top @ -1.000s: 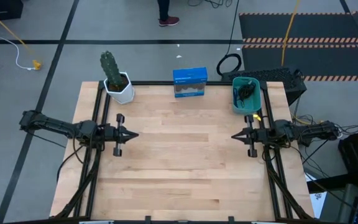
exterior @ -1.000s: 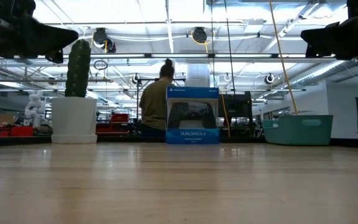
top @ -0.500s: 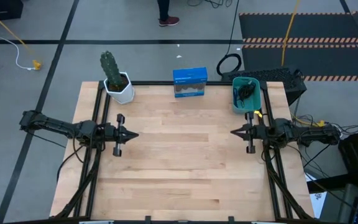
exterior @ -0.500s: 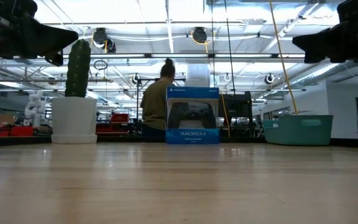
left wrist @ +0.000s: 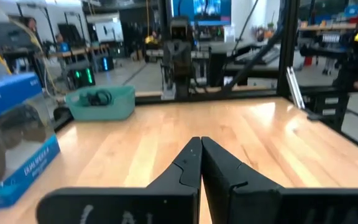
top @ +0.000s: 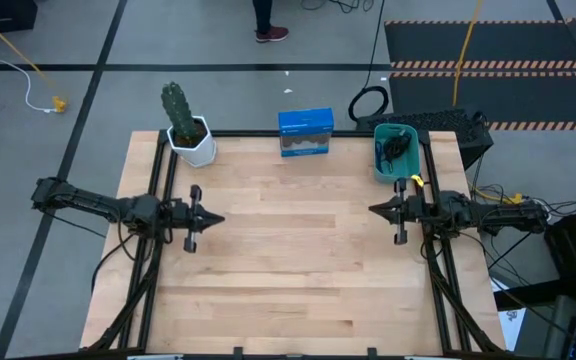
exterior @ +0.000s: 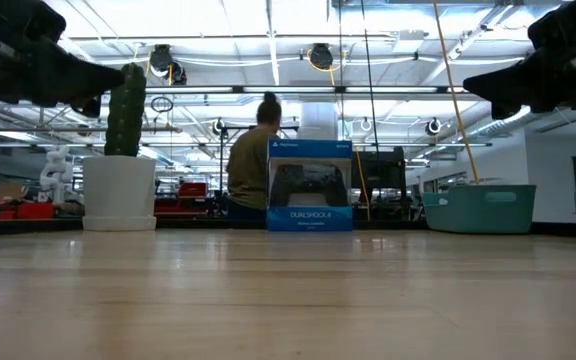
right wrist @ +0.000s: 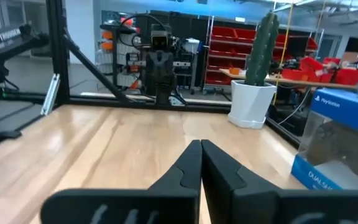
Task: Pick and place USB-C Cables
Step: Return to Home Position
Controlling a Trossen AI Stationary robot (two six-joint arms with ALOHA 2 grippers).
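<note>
The teal bin [top: 396,165] stands at the table's far right corner with black USB-C cables [top: 396,147] lying bundled inside; they show again in the left wrist view [left wrist: 96,98]. I cannot make out a blue-purple cable. My left gripper [top: 216,218] hovers shut over the table's left side, pointing right. My right gripper [top: 372,210] hovers shut just near of the bin, pointing left. Both are shut on nothing in the wrist views: the left gripper [left wrist: 200,140] and the right gripper [right wrist: 200,144].
A blue controller box [top: 305,132] stands at the middle of the far edge. A cactus in a white pot [top: 186,128] stands at the far left corner. A large black cable ring [top: 368,102] lies on the floor beyond the table. A person [exterior: 253,165] is behind the box.
My right gripper has drifted slightly toward the table's far edge and middle, and has sunk a little in the low view. My left gripper has tipped down slightly. Both stay shut.
</note>
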